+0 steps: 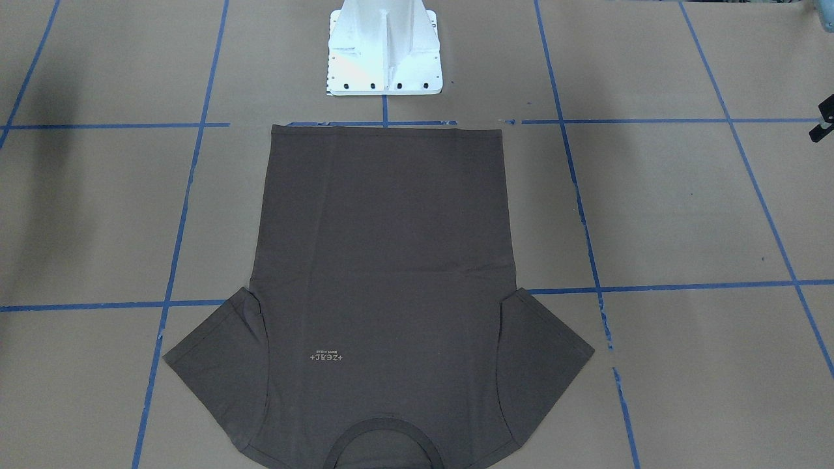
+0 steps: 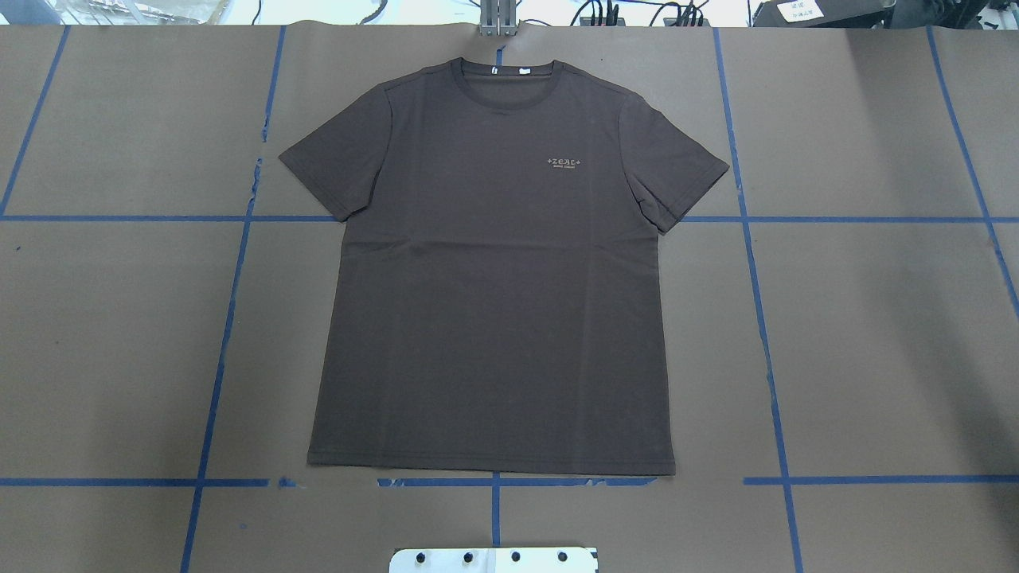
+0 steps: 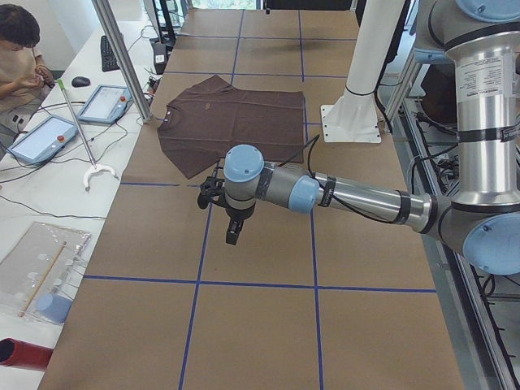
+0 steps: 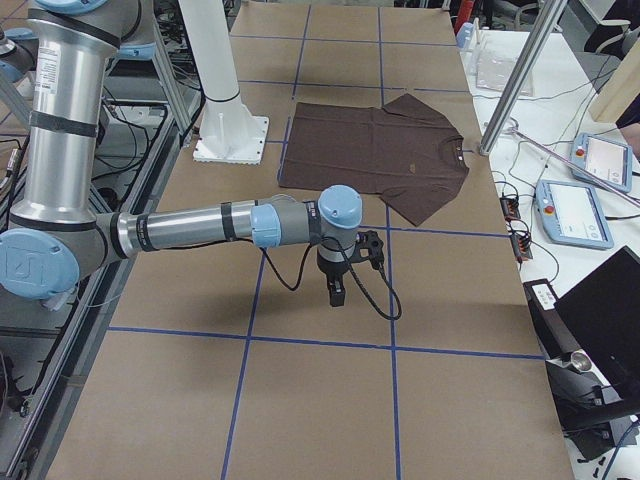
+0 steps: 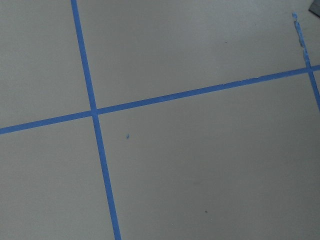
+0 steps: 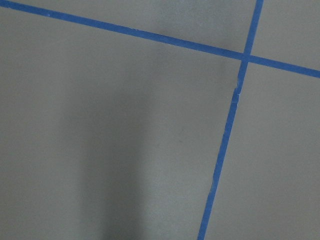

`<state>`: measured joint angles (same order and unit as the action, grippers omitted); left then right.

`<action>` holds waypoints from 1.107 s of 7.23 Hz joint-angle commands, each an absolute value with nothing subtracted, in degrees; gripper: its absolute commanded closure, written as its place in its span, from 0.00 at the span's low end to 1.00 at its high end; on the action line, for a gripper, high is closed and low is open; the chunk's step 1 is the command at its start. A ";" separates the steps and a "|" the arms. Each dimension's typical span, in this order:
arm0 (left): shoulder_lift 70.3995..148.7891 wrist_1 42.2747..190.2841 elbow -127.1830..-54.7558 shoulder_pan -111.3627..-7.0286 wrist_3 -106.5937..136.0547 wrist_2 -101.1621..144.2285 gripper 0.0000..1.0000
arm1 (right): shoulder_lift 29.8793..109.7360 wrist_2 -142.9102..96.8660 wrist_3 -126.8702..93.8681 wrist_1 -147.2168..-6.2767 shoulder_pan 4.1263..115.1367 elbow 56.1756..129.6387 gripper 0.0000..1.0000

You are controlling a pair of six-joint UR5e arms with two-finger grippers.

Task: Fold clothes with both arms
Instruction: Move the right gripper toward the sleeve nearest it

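The dark brown-grey T-shirt (image 2: 493,278) lies flat and spread out, front up, with its collar (image 2: 501,76) at the far side and its hem towards the robot's base. It also shows in the front view (image 1: 384,260). My left arm is stretched low over the bare table to the shirt's left; its gripper (image 3: 233,231) points down, and I cannot tell whether it is open or shut. My right arm mirrors it on the shirt's right; its gripper (image 4: 337,293) also points down, state unclear. Both wrist views show only brown paper and blue tape (image 5: 95,112).
The white pedestal base (image 1: 384,52) stands just behind the hem. Blue tape lines (image 2: 231,278) grid the brown table. A metal pole (image 3: 122,61) and a side bench with tablets (image 3: 45,134) and a seated person (image 3: 20,57) border the far edge.
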<state>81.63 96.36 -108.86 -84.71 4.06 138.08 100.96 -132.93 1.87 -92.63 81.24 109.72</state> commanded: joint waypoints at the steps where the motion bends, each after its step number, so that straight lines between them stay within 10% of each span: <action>1: 80.87 97.29 -108.54 -84.90 3.43 137.90 0.00 | 101.42 -132.27 3.69 -94.21 81.74 109.86 0.00; 5: 78.23 97.29 -111.26 -84.99 4.04 138.78 0.00 | 100.29 -137.97 -0.15 -93.43 78.95 110.47 0.00; 8: 76.12 97.65 -113.54 -84.99 3.96 143.08 0.00 | 81.37 -132.84 -38.36 -83.52 60.69 104.62 0.00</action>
<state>76.91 97.49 -112.28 -84.98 3.98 141.45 89.92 -135.92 -21.27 -87.16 67.74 107.60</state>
